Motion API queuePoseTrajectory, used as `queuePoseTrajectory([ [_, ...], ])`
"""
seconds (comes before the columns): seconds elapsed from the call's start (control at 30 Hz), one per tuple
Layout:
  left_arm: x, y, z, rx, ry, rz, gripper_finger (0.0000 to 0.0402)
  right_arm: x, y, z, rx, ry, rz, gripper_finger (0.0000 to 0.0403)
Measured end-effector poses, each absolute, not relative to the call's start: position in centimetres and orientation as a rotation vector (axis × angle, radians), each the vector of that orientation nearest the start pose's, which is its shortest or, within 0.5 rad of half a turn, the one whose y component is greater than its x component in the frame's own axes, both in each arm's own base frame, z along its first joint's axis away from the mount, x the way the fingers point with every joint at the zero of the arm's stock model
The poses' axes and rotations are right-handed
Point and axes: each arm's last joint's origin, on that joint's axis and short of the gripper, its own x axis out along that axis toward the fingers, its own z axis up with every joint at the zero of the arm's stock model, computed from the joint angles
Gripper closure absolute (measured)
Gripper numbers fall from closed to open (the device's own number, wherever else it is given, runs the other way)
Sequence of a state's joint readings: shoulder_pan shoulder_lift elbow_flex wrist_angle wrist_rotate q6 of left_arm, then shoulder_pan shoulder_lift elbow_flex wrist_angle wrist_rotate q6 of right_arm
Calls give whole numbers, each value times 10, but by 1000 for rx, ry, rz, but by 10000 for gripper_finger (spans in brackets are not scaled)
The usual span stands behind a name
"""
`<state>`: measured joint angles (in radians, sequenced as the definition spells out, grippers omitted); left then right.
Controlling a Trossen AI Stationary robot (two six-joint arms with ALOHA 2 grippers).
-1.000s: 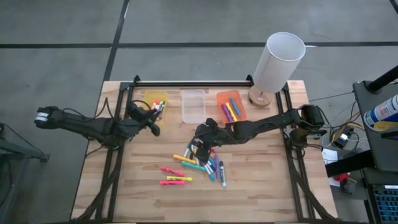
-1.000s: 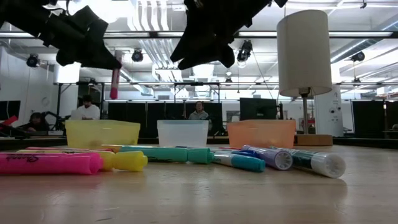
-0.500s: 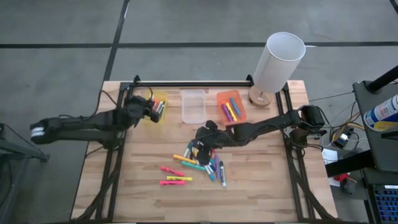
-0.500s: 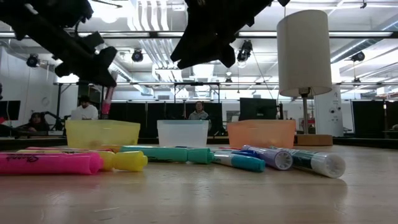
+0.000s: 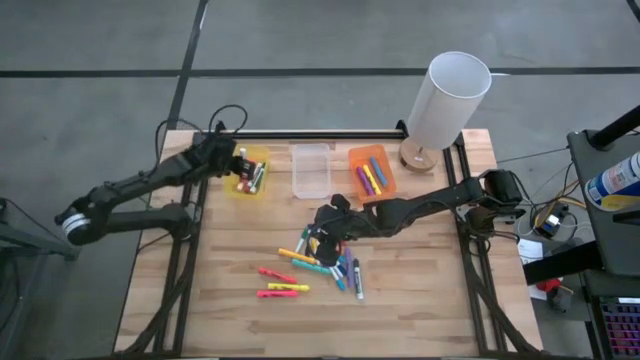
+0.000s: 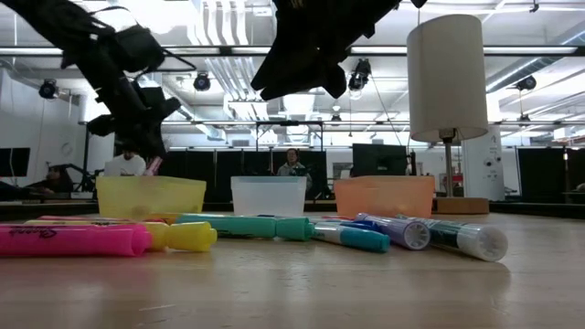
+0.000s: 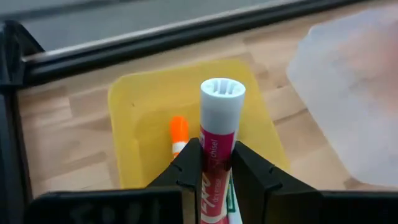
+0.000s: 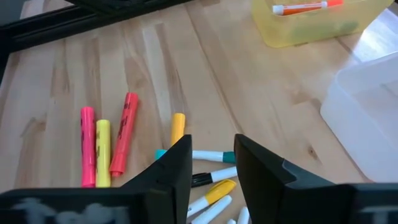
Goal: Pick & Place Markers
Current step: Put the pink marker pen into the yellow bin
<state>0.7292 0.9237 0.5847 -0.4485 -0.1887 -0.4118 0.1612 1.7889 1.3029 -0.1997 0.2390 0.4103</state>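
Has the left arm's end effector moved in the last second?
Yes. The left end effector, gripping a red marker, swung toward the table's back edge and is now over the yellow bin.

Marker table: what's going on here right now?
The left gripper is shut on a red chisel-tip marker and holds it over the yellow bin, which already has an orange-capped marker in it. The right gripper hovers open above the loose markers on the table, none picked yet. The orange bin holds a few; the clear bin looks empty.

Grey concrete floor (image 5: pixel 90 60) surrounds the wooden bench (image 5: pixel 230 310); ceiling strip lights (image 6: pixel 219 23) glow above seated people (image 6: pixel 126 161).
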Motion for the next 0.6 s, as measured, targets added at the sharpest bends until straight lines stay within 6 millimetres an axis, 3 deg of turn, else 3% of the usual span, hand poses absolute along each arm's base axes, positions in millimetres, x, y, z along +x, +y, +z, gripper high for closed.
queuePoseTrajectory([
  [0.2, 147, 137, 226, -624, 684, 951, 344, 392, 56, 239, 248, 640, -228, 292],
  [0.43, 156, 148, 208, -664, 823, 1011, 342, 391, 56, 238, 245, 642, -234, 296],
  [0.6, 156, 151, 202, -643, 856, 1109, 303, 391, 56, 237, 245, 643, -235, 298],
])
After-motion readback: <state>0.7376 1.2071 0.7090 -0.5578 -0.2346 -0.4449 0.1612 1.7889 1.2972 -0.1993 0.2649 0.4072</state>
